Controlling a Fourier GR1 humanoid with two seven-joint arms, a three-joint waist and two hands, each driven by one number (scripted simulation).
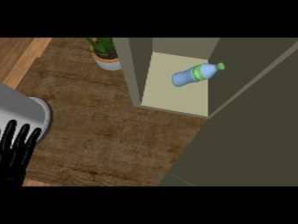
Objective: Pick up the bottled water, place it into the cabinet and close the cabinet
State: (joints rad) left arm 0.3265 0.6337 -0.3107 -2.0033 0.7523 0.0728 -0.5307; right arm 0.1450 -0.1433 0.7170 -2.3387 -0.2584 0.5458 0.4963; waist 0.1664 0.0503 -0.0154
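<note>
Bottle (196, 75) first, since it's what matters: it lies on its side inside the cabinet (170, 98), green cap pointing up and away, well apart from the left hand (6, 151) and up to its right, with nothing touching it. So picking it up and putting it in look done to me. Biggest thing in view is the door (261, 131), a dark olive slab filling the space far to the right of the hand; it stands swung wide, so the closing is what's left, and I'd guess that falls to whichever hand can reach its edge. The counter (112, 135) spreads brown and woody just right of the hand, running under the cabinet. The cabinet's pale shelf and its side wall sit above and right of the hand, beyond the counter. A grey forearm (12, 111) comes in just above the hand, at the left edge. The hand itself rests low at that edge, fingers straight and up, holding nothing. A plant (105, 52) stands far above it, just left of the cabinet wall. The right hand doesn't show at all.
</note>
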